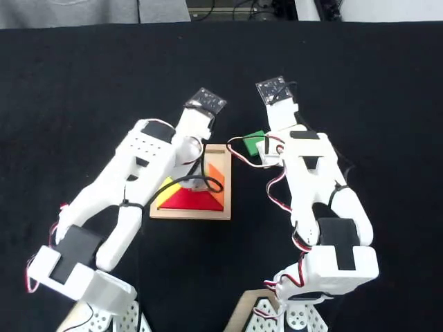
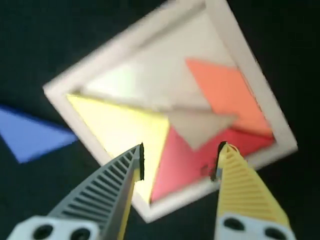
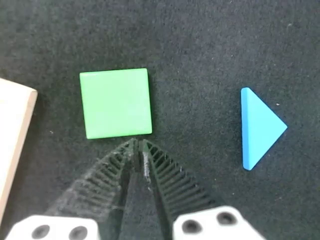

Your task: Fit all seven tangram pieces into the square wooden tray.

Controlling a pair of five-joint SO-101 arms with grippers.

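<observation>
The square wooden tray (image 1: 191, 213) lies under my left arm. Inside it are a yellow triangle (image 2: 122, 127), a red triangle (image 2: 185, 160), an orange piece (image 2: 227, 95) and a pale triangle (image 2: 200, 125). My left gripper (image 2: 181, 150) hangs open above the tray's yellow and red pieces, holding nothing. A dark blue piece (image 2: 30, 135) lies on the cloth beside the tray. My right gripper (image 3: 138, 146) is shut and empty, its tips at the edge of a green square (image 3: 116, 102) that lies flat just right of the tray (image 3: 12, 135). A light blue triangle (image 3: 260, 127) lies beyond the square.
The table is covered in black cloth. In the high view the green square (image 1: 252, 144) sits between the tray and the right arm (image 1: 304, 166). The left arm (image 1: 138, 173) hides the tray's left part. Open cloth lies on all sides.
</observation>
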